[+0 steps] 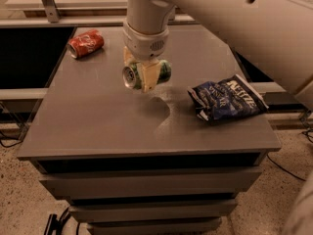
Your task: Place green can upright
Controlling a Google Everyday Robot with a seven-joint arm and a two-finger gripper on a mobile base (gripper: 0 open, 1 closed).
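Camera view: looking down on a grey table (98,116). Just toward 12 o'clock from the tabletop's middle, the gripper (142,76), hanging from a white arm (146,18) and clamped on the green can (165,71). Held on its side, clear of the surface, silver end facing 8 o'clock, green body poking out toward 3 o'clock past the front finger. At 10 o'clock, near the far left corner, a red can (86,43) lying on its side. At 3 o'clock, well apart from the gripper, a dark blue crisp bag (227,99) lying by the right edge.
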